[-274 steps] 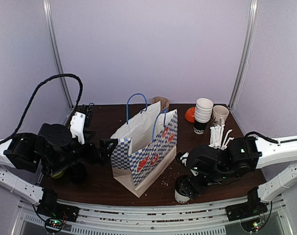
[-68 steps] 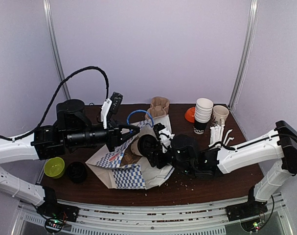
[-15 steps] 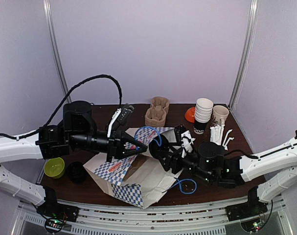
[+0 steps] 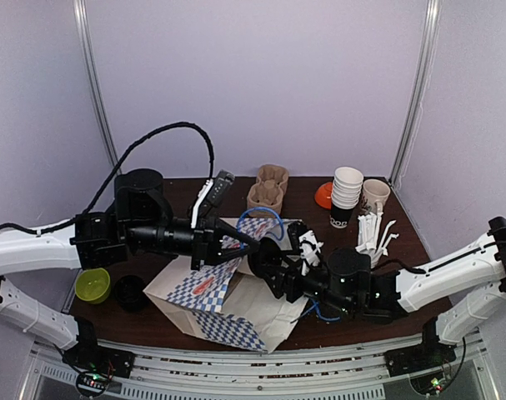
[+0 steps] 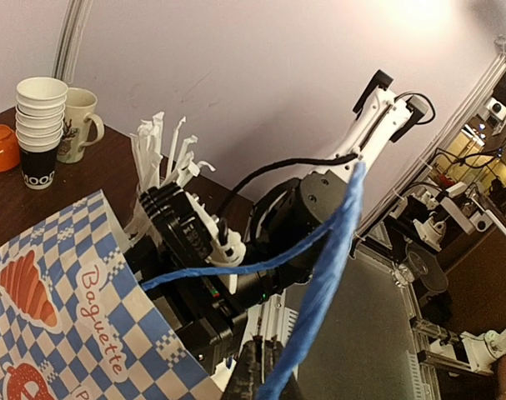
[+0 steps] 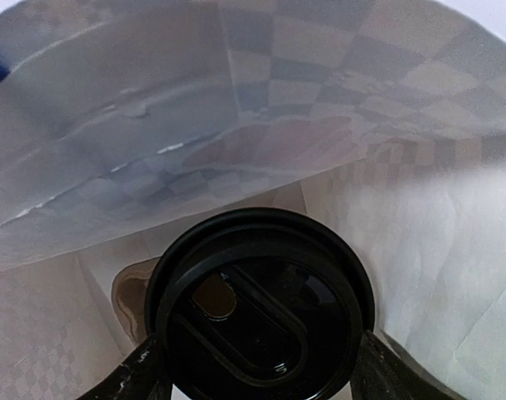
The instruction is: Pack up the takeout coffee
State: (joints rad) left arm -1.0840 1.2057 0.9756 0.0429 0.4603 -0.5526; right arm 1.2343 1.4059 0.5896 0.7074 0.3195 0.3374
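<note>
The takeout coffee cup shows its black round lid (image 6: 261, 312) facing the right wrist camera. My right gripper (image 6: 261, 371) is shut on it, with a finger (image 6: 140, 371) on each side. The cup is inside the mouth of the checked paper bag (image 4: 204, 287), which lies on its side; the bag's white inner walls (image 6: 419, 217) surround it. My left gripper (image 5: 265, 367) is shut on the bag's blue handle (image 5: 328, 250) and holds the mouth up, seen from above as the left gripper (image 4: 240, 239). The brown pulp carrier tray (image 4: 268, 190) stands behind the bag.
A stack of paper cups (image 4: 347, 196), a mug (image 4: 374, 196), an orange object (image 4: 323, 196) and a glass of white straws (image 4: 373, 232) stand at the back right. A green cup (image 4: 92, 284) and a black lid (image 4: 129, 292) lie front left. Brown shows through a rounded opening in the bag's inside.
My right gripper has moved left with the cup, deeper into the bag's mouth. The left gripper has drawn the blue handle slightly up and to the right.
</note>
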